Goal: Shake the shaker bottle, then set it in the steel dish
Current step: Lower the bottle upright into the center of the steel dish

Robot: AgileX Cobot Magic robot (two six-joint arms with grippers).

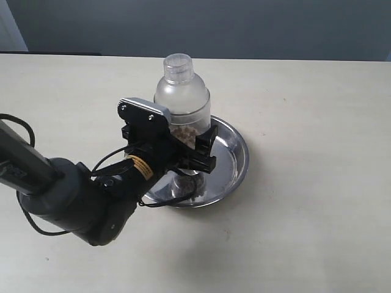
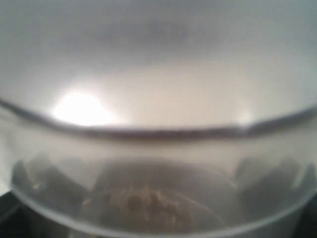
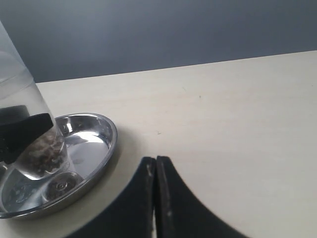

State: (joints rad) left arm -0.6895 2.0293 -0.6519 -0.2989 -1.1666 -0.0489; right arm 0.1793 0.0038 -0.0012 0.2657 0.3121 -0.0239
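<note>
The frosted shaker bottle [image 1: 181, 97] stands upright over the steel dish [image 1: 235, 165], brownish granules showing low inside it. My left gripper [image 1: 185, 146] is shut on the bottle's lower body, one black finger on each side. Whether the base rests on the dish floor or hangs just above it, I cannot tell. The left wrist view is filled by the blurred bottle wall [image 2: 158, 148], with the granules [image 2: 143, 203] behind it. The right wrist view has the bottle [image 3: 29, 144] over the dish [image 3: 101, 148], and my right gripper [image 3: 156, 161] shut and empty above the table beside the dish.
The beige table [image 1: 317, 122] spreads around the dish on all sides. The left arm's dark body [image 1: 73, 201] and its cables lie over the near left part. A dark wall [image 1: 244, 24] runs behind the table's far edge.
</note>
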